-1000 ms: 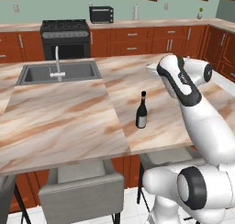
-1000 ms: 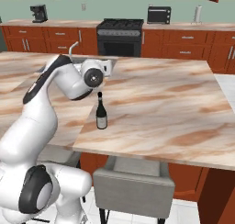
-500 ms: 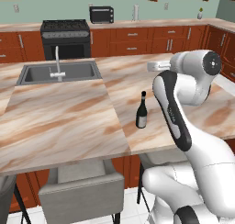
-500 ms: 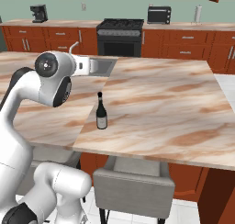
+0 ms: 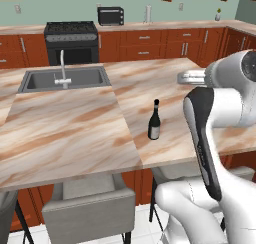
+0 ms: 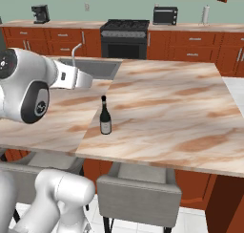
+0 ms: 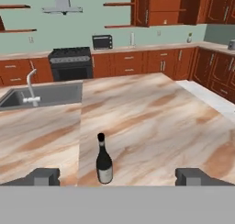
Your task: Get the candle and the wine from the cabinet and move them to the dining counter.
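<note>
The wine (image 7: 104, 162), a slim dark bottle with a pale label, stands upright on the marble dining counter (image 7: 156, 122). It also shows near the counter's front edge (image 5: 154, 121) (image 6: 105, 116). My gripper (image 7: 118, 177) hovers behind and above the bottle, open, its two fingertips (image 7: 44, 176) far apart with nothing between them. The red-brown wall cabinet (image 7: 161, 7) hangs open at the far wall, and a small object stands on its bottom shelf. This is the candle.
A sink with a faucet (image 5: 62, 77) is set in the island's left part. A black stove (image 5: 71, 39), a toaster oven (image 5: 111, 16) and a paper-towel roll (image 6: 205, 15) line the back wall counter. Grey stools (image 6: 140, 191) stand under the island's near overhang.
My arm has swung back, keeping the hand above the counter. The wine bottle has stayed where it was. The jaws remain wide.
</note>
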Controlling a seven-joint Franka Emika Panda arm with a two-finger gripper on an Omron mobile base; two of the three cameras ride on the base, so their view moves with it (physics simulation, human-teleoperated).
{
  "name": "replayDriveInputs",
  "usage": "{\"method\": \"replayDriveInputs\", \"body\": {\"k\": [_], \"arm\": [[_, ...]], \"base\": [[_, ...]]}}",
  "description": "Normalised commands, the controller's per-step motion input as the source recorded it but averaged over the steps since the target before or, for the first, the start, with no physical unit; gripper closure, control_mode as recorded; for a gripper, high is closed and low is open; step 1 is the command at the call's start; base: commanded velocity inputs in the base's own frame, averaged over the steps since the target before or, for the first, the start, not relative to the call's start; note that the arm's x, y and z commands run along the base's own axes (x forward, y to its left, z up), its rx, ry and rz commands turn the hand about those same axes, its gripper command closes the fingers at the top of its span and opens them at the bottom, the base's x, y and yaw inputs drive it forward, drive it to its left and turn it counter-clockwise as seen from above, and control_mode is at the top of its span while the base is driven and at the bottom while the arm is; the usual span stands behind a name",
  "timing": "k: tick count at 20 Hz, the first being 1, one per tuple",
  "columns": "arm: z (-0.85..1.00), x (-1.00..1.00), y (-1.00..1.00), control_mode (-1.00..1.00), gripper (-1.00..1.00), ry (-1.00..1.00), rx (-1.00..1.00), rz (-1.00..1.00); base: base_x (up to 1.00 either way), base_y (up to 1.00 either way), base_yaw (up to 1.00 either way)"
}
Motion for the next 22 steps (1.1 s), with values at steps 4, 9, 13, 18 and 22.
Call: {"method": "replayDriveInputs", "body": {"k": [4,9,13,18,22], "arm": [[0.02,-0.95,0.0,-1.0,-1.0,0.09,0.0,0.01],[0.08,-0.95,0.0,-1.0,-1.0,0.18,0.0,0.01],[0.07,-0.69,0.19,-1.0,-1.0,0.2,0.0,0.0],[0.24,-0.12,0.39,-1.0,-1.0,0.16,0.0,0.01],[0.04,0.0,0.12,-1.0,-1.0,0.04,0.0,0.06]], "base": [[0.0,0.0,0.0],[0.0,0.0,0.0],[0.0,0.0,0.0],[0.0,0.0,0.0],[0.0,0.0,0.0]]}}
